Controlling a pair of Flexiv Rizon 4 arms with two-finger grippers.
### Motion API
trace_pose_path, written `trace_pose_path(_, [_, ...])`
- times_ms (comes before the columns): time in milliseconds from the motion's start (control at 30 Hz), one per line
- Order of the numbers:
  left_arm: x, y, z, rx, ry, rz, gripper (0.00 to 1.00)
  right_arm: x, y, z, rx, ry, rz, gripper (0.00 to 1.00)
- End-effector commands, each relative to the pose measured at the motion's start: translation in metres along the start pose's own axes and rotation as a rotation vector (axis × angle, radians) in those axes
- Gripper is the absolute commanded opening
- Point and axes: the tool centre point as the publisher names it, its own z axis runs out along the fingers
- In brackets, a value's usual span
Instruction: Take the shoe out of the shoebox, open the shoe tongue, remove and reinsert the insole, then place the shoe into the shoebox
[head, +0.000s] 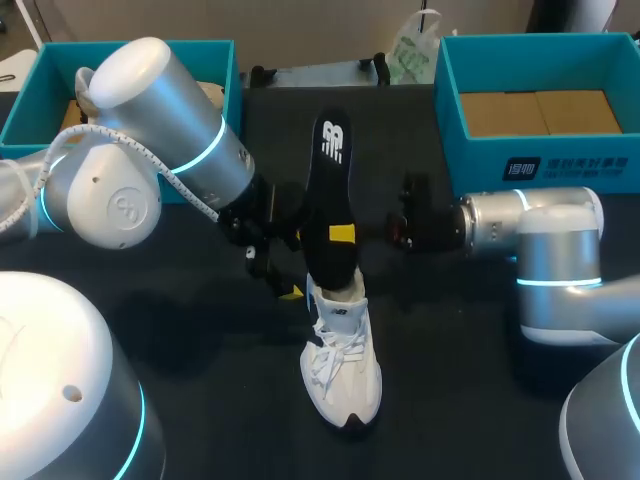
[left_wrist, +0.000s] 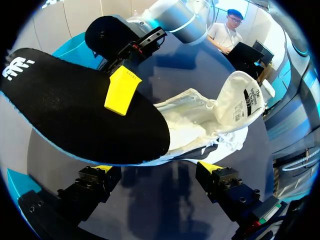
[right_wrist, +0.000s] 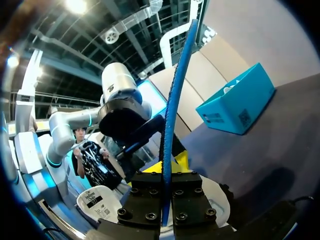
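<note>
Insole (head: 330, 190) pinched in right tool (right_wrist: 168, 175), over shoe (head: 342, 365)

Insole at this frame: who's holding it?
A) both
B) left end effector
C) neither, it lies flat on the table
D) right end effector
D: in the right wrist view the black insole stands on edge, clamped between the fingers of the right end effector. The left end effector is open, its fingers clear of the insole.
</note>
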Motion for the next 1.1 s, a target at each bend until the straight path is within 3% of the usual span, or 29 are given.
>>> trace_pose_path(33, [0.0,0.001,0.001,0.001,0.0,0.001,1.0,0.005,-0.004,0.0,0.007,-0.018,-0.001,0.0])
trace_pose_path(333, [0.0,0.001,0.001,0.001,0.0,0.001,1.0,0.006,-0.014,-0.004,0.028,-0.031,-0.022,0.0])
trace_pose_path(633, [0.0,0.001,0.001,0.001,0.0,0.001,1.0,0.011,-0.027,-0.001,0.099,-0.039,-0.021,0.0])
trace_pose_path(1100, [0.0,0.001,0.001,0.001,0.0,0.001,1.0,0.016,-0.06,0.0,0.102,-0.051,0.025,0.0])
